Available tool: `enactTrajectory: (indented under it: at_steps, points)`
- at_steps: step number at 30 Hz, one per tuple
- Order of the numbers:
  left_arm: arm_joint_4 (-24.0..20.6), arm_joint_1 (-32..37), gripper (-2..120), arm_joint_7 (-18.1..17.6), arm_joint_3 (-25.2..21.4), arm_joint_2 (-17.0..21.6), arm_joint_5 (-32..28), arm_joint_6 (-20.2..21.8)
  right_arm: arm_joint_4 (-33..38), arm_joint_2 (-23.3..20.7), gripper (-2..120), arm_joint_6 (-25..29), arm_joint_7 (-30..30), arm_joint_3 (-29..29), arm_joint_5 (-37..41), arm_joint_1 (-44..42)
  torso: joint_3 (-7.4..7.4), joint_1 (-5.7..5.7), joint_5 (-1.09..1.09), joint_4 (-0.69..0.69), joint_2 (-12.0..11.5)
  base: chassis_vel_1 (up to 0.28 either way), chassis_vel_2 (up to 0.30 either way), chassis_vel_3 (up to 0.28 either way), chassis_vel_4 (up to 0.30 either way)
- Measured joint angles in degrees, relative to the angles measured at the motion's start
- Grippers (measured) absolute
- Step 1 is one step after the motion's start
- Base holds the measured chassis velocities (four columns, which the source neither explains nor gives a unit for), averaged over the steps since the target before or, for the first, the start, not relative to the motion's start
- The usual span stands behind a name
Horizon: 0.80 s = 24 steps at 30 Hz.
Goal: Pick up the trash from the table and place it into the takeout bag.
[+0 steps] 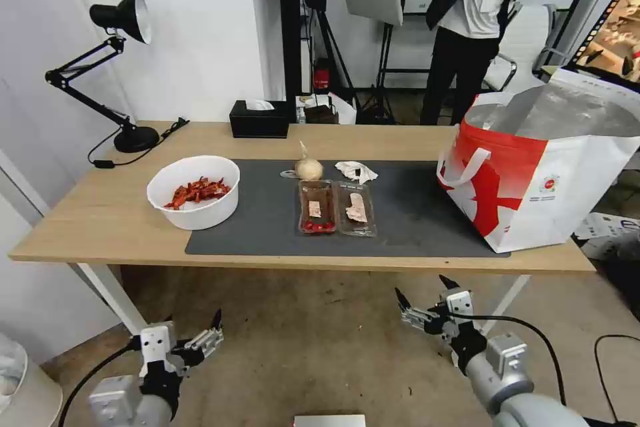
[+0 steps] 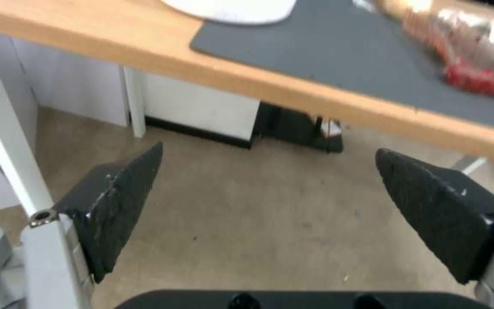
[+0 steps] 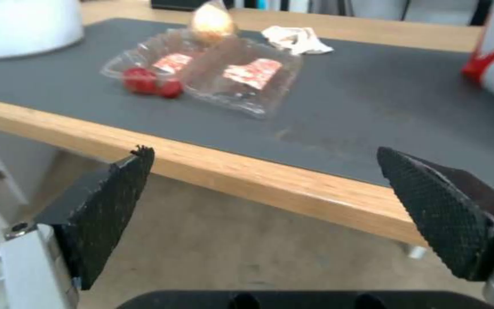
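On the table's (image 1: pixel 100 213) grey mat (image 1: pixel 413 220) lie a clear tray (image 1: pixel 337 208), a beige bundle (image 1: pixel 309 167) and crumpled paper (image 1: pixel 355 171); a white bowl (image 1: pixel 193 191) overlaps the mat's left edge. At right stands the bag (image 1: pixel 533 167) — its round logo is unreadable. Both grippers — left (image 1: pixel 193 330), right (image 1: pixel 420 293) — hang wide, empty, below the table's near edge.

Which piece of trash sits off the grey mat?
The white bowl of red scraps: it straddles the mat's left edge, partly on bare wood; the other pieces lie fully on it.
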Motion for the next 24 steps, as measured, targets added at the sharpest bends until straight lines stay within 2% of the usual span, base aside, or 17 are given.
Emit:
enactTrajectory:
  at_steps: [6,14,24]
  points:
    - [0.8,-0.3,100,0.3,0.1,0.0,-0.4,-2.7,0.0,0.3,100,2.6,1.0,-0.3,1.7,0.5,0.0,-0.01,0.0,0.0,0.0,0.0,0.0,0.0,0.0]
    - [1.2,-0.7,100,0.9,0.2,0.0,-0.4,-3.9,-0.3,0.9,100,2.9,1.3,-0.7,1.1,0.3,0.0,0.0,0.01,-0.01,0.0,0.0,0.0,0.0,0.0]
    - [2.6,-1.1,100,2.2,0.6,0.1,-0.1,-7.5,-0.6,1.1,100,3.2,1.5,-0.8,0.8,0.2,0.0,0.0,0.01,0.0,0.0,0.0,0.0,0.0,0.0]
